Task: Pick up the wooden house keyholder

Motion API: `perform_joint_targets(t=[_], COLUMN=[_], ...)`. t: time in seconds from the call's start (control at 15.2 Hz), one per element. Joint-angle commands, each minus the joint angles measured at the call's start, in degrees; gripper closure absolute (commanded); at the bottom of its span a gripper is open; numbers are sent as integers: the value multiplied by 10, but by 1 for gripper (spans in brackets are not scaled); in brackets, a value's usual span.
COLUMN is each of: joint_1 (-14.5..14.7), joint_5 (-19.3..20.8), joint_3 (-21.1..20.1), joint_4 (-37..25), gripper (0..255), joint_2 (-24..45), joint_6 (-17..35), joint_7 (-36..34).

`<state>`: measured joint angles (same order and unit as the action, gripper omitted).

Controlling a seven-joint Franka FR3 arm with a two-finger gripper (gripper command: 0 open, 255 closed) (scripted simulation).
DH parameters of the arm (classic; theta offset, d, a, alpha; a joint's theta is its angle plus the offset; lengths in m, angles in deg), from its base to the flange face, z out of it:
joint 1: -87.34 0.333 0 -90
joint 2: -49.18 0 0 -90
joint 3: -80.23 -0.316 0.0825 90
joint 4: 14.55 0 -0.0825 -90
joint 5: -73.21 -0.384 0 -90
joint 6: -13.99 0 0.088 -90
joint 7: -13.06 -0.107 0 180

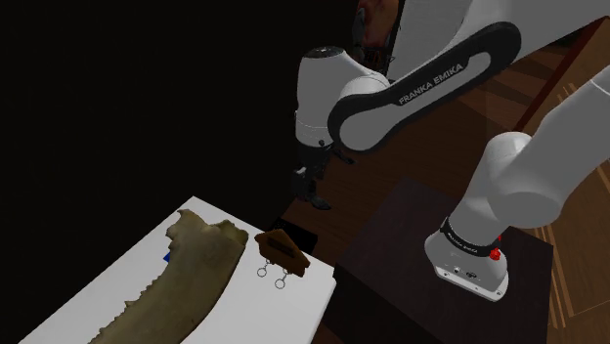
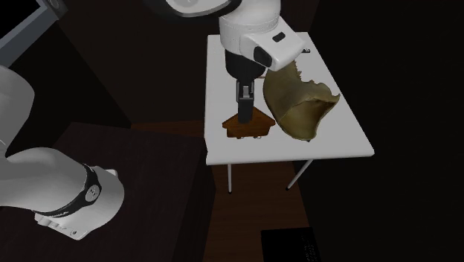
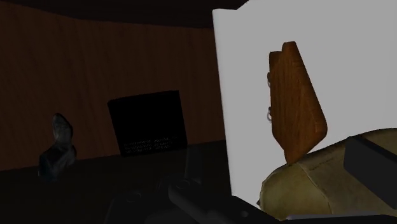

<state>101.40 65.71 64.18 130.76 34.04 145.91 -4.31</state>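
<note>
Tabletop: a white tabletop fills the shoulder view's lower left, with a black area beyond it.
Blue item: a small blue item shows at the left edge of the large object; it is too small to identify.
Large object: an olive-tan jagged object, long with a toothed edge, lies along the tabletop.
Task item: the wooden house keyholder, brown and house-shaped, stands upright near the tabletop edge closest to the stand, just right of the jagged object's broad end.
Key rings: two small metal rings hang from the keyholder's lower edge.
End effector: the black end effector hangs above and slightly right of the keyholder, clear of it. In the wrist view its fingers stand apart and grip nothing.
Arm: the white Franka arm arches in from the upper right.
Stand: a dark box stand sits at the lower right on a brown wood floor.
Second exterior view: the end effector lines up over the keyholder's peaked end.
Wrist view: a dark box rests on the floor beyond the tabletop's edge.
</note>
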Motion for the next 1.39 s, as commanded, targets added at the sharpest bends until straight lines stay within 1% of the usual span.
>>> perform_joint_targets(t=[0.0,0.2,0.46,0.92,1.12,1.19,1.32], joint_1=[6,14,29,34,35,35,35], joint_5=[7,26,70,102,105,105,105], joint_3=[-17,-38,-56,-49,-47,-47,-47], joint_4=[-17,-40,-79,-71,-71,-71,-71], gripper=[0,0,0,0,0,255,255], joint_2=[46,106,188,237,241,241,241], joint_6=[34,76,123,177,181,181,181], joint_7=[-18,-47,-93,-115,-117,-118,-117])
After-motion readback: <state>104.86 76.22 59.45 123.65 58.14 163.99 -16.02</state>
